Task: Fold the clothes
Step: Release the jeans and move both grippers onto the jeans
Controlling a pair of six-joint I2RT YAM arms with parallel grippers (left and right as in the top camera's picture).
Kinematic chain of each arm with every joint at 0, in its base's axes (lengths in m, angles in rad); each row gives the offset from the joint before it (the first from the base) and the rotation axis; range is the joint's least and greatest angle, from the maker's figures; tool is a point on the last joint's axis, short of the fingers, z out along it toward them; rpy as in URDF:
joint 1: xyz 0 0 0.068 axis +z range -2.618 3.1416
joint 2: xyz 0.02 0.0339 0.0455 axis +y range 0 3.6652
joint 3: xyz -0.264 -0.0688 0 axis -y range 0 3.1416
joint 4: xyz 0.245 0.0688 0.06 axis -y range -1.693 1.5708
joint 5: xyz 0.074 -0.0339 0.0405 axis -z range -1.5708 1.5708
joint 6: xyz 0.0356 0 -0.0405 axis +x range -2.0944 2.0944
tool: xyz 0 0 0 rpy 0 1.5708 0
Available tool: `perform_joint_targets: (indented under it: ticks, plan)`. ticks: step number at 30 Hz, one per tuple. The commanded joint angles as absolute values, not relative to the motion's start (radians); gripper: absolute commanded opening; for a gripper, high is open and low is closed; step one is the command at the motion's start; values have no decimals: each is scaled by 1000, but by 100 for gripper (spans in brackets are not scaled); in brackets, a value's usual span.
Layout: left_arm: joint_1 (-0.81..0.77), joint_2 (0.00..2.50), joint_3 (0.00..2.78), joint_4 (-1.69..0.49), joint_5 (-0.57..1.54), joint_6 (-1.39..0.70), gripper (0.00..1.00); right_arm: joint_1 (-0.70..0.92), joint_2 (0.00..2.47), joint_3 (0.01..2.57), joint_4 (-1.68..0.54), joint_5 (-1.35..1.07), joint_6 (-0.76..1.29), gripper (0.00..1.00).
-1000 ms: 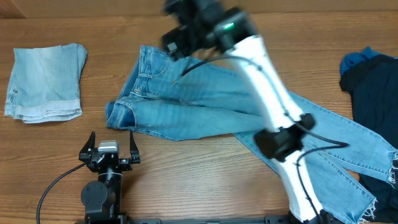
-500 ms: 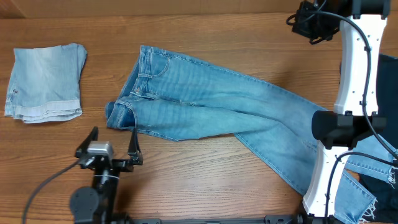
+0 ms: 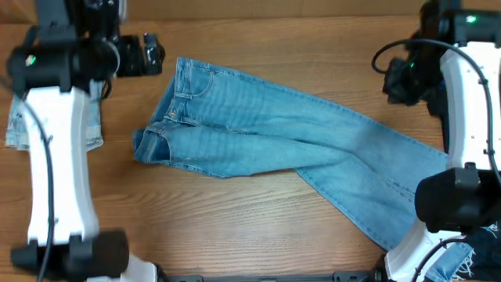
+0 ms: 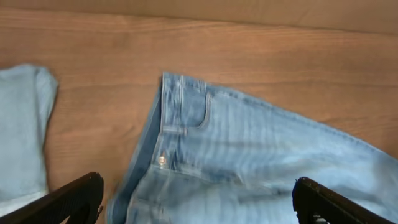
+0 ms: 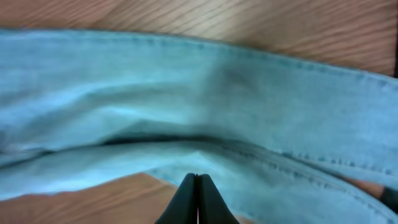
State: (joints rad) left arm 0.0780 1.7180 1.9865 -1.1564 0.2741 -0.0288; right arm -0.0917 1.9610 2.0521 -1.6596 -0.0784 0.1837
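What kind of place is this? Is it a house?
Probably a robot lab, not a home: left arm and right arm stand at a wooden table with jeans spread on it.

jeans [image 4: 249, 162] waist end on wood table [image 4: 280, 50]; paler denim piece [image 4: 22, 137] left; jaws wide apart.

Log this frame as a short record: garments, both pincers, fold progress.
jeans: unfolded, lying diagonally across the table, waistband far left
pale denim piece: left edge, partly hidden by the left arm
left pincer: open, above the waistband
right pincer: shut, over the legs, no cloth visibly pinched
fold progress: jeans not yet folded
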Motion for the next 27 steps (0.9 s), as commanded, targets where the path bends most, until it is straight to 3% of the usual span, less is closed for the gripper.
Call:
perform_joint_targets:
  ticks: [1, 4, 6, 9, 12, 15, 17, 18, 27]
  plan:
    - [71, 1860, 2020, -1063, 327, -2, 100, -113, 1945, 1927, -1577, -38, 212, 4]
    - [64, 1977, 2020, -1013, 526, 74, 99, -139, 1945, 1819, -1510, -39, 237, 4]
    - [39, 2035, 2020, -1005, 537, 96, 100, -161, 1945, 1759, -1469, -47, 241, 4]
    - [-48, 2129, 2020, -955, 469, 184, 100, -189, 1945, 1650, -1352, -92, 263, 4]
    - [-118, 2186, 2020, -908, 224, 187, 100, -190, 1945, 1591, -1279, -95, 263, 4]
    - [-173, 2233, 2020, -869, 171, 187, 100, -190, 1946, 1564, -1247, -94, 263, 4]
    - [-180, 2249, 2020, -849, 172, 187, 14, -190, 1946, 1563, -1237, -94, 263, 4]
    - [-179, 2253, 2020, -840, 172, 187, 4, -190, 1946, 1563, -1238, -94, 263, 4]
    - [-176, 2384, 2019, -850, 84, 188, 4, -190, 1946, 1463, -1175, -87, 313, 4]
